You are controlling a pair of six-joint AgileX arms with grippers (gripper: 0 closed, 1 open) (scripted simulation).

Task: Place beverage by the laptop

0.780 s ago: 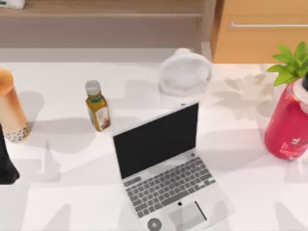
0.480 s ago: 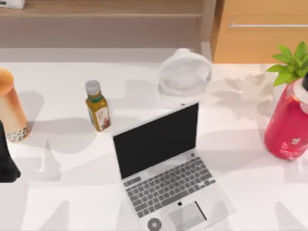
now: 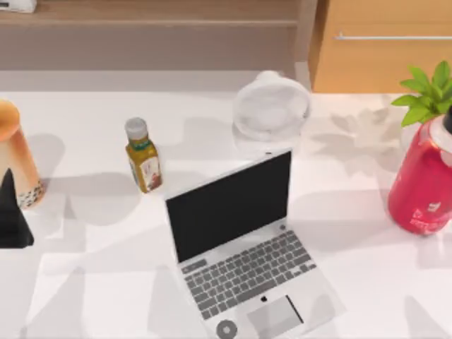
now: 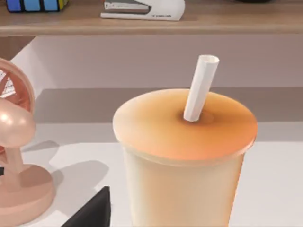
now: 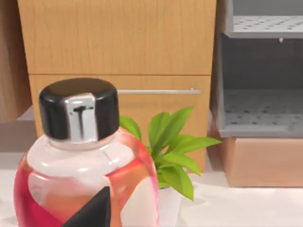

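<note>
At the tabletop's left edge, beverage (image 3: 14,159) stood upright just beyond our left gripper (image 3: 13,219); laptop (image 3: 244,240) well apart, centre. Left arm nearer. Gripper state: cannot tell.

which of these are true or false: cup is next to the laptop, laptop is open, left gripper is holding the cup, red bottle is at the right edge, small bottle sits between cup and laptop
1. The cup stands next to the laptop. False: it is at the table's far left, well apart from the laptop.
2. The laptop is open. True.
3. The left gripper holds the cup. False: it sits just in front of the cup, with no grip on it to be seen.
4. The red bottle is at the table's right edge. True.
5. The small bottle stands between cup and laptop. True.
</note>
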